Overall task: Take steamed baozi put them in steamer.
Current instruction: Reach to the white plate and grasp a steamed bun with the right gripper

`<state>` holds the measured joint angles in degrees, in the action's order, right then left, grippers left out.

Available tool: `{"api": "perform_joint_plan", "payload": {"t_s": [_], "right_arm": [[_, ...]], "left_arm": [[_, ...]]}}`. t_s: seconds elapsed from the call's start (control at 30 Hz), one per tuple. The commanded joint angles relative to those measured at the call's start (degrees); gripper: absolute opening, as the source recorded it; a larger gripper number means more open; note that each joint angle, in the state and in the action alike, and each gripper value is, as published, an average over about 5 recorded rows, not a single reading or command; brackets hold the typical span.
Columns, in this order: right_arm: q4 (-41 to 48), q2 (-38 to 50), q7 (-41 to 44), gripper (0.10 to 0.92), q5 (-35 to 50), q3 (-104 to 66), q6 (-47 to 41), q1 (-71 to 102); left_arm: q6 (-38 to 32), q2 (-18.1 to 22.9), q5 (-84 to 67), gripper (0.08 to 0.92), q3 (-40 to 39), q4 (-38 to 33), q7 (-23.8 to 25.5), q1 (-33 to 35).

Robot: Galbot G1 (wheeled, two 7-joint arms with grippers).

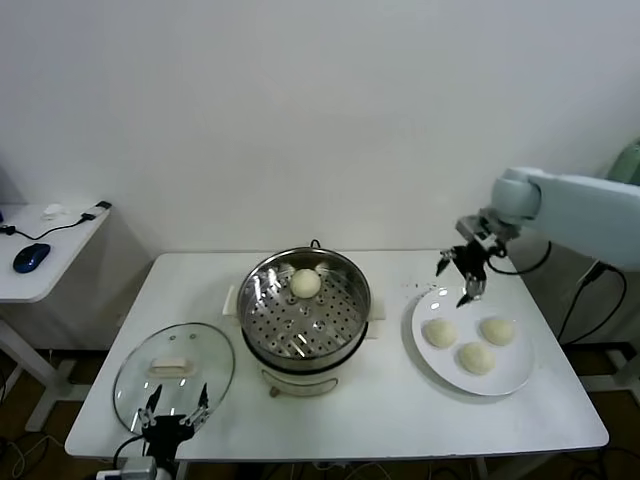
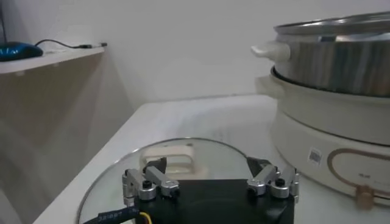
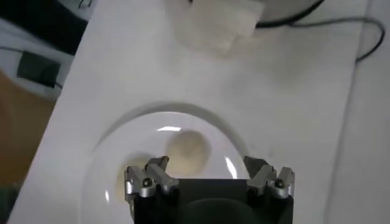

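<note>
While one baozi (image 1: 306,283) sits in the steamer (image 1: 262,300), three seemingly rest on the plate (image 1: 510,376) beneath the spread right tool (image 1: 461,278).

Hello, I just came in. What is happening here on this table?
A two-armed robot is moving steamed baozi from a white plate into a steamer. One baozi already sits on the steamer's perforated tray, and three baozi are on the plate. The right gripper hovers over the far edge of the plate, fingers open and empty. The left gripper waits at the near table edge, by the glass lid, open too.
</note>
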<state>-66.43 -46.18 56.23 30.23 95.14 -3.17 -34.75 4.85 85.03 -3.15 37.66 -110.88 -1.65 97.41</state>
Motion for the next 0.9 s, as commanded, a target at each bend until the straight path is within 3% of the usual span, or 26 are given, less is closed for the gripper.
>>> {"api": "perform_joint_plan", "payload": {"t_s": [0.03,0.4,0.9], "right_arm": [[-0.3,3.2,-6.9,0.823,-1.0,-7.3,-11.3,12.3],[8.8,-3.5,-6.9,0.823,-6.8,-14.2,-11.4,20.0],[10.2,-4.3,-5.1,0.805,-8.0,-15.0,-10.8,19.9]], "left_arm": [[0.0,0.1,0.0,0.823,0.0,0.2,0.0,0.0],[0.0,0.4,0.6,0.823,-0.3,0.4,0.0,0.5],[-0.2,0.3,0.5,0.823,-0.4,0.7,0.0,0.4]]}}
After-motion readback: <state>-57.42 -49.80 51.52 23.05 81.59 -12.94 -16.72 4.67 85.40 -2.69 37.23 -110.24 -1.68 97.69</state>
